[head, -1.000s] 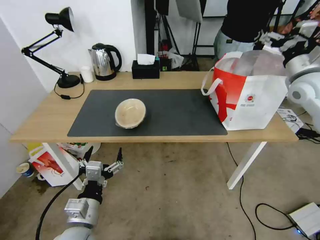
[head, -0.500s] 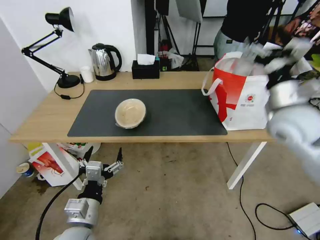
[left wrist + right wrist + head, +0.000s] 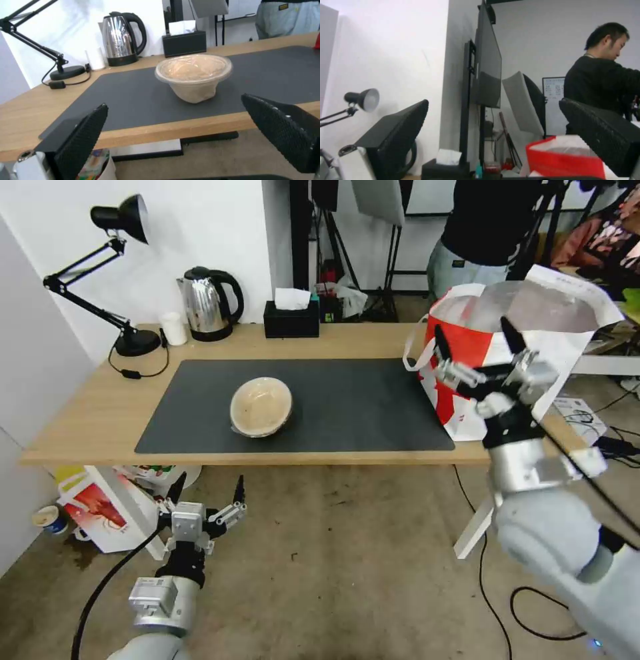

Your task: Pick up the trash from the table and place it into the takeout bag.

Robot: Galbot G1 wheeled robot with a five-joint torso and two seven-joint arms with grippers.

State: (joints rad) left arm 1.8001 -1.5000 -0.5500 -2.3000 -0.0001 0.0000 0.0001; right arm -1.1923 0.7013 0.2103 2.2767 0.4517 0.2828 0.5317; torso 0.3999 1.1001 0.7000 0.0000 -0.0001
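We're looking at a white wall (image 3: pixel 200 227) behind, a black desk lamp (image 3: pixel 113 220) standing left of a steel kettle (image 3: pixel 207 303), cables (image 3: pixel 533 607) trailing across the stained concrete floor (image 3: pixel 347 573).

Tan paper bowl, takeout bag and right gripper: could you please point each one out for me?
tan paper bowl (image 3: pixel 261 406): head view, inside of the bowl.
takeout bag (image 3: pixel 467 350): head view, red front panel.
right gripper (image 3: pixel 475 340): head view, midway between its open fingertips.

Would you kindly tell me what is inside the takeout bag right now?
The takeout bag stands open on the table, showing silver foil lining near its mouth. Its contents cannot be seen: the walls and the open right gripper in front cover the lower inside.
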